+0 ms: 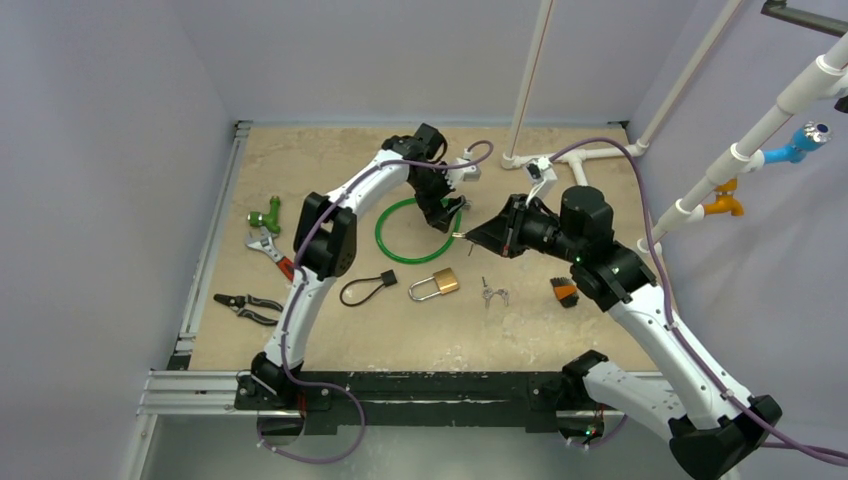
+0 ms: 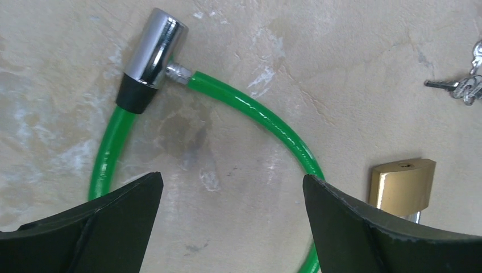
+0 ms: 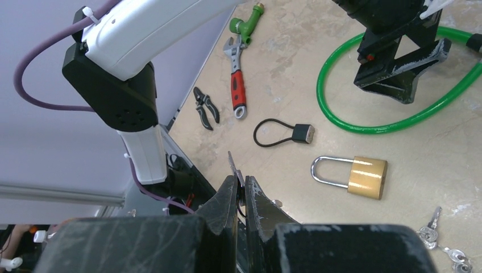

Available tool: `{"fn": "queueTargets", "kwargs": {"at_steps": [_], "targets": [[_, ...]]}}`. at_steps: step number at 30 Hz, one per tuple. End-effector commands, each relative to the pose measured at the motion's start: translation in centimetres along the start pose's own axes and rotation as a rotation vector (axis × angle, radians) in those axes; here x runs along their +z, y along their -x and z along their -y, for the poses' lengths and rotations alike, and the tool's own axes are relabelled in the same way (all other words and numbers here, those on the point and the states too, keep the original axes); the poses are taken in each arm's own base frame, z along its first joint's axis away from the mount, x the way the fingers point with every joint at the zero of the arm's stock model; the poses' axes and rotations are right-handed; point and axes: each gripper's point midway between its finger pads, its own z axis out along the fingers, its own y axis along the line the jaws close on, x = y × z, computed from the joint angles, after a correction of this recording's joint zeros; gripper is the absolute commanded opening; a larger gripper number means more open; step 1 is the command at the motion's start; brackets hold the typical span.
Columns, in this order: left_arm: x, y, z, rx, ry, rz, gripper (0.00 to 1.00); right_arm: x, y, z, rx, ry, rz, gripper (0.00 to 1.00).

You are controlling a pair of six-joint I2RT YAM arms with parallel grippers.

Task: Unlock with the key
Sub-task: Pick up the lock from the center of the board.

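Above the green cable lock [image 2: 250, 108], hovers with left gripper [image 2: 232, 179] wide open; pinches key [image 3: 233, 165] in closed right gripper [image 3: 240, 182]. Next, probably: clamp chrome cylinder [image 2: 156, 45], align key.

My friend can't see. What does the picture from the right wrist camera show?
The right arm's fingers pinch a thin key, sticking up. Past them, on the table, lie a brass padlock, a green cable loop, a small black cable lock and a bunch of keys.

The left tool [image 2: 232, 177] hangs pointing down, jaws spread wide. The right tool [image 3: 239, 181] reaches toward it, clamped on a key [image 3: 232, 163].
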Motion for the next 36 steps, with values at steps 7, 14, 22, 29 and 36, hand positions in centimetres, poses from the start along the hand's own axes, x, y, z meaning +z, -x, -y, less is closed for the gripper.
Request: {"fn": "queueTargets", "kwargs": {"at_steps": [7,14,22,29,36], "targets": [[0.5,0.3,5.6,-0.200,-0.061,0.009,0.83,-1.4,2.0,-0.9,-0.043,-0.002,0.067,0.00],[1.1,-1.2,6.2,-0.117,0.029,-0.035,0.73,-1.6,2.1,-0.7,-0.048,-0.008,0.071,0.00],[2.6,-3.4,4.2,-0.010,0.252,-0.132,0.27,-2.0,2.3,-0.8,-0.056,-0.011,0.089,0.00],[1.3,-3.3,3.6,-0.009,0.311,-0.144,0.00,-2.9,3.4,-1.7,-0.079,-0.008,0.116,0.00],[-6.9,0.7,2.8,0.021,0.425,-0.053,0.00,-3.9,4.4,-2.7,-0.109,-0.006,0.137,0.00]]}}
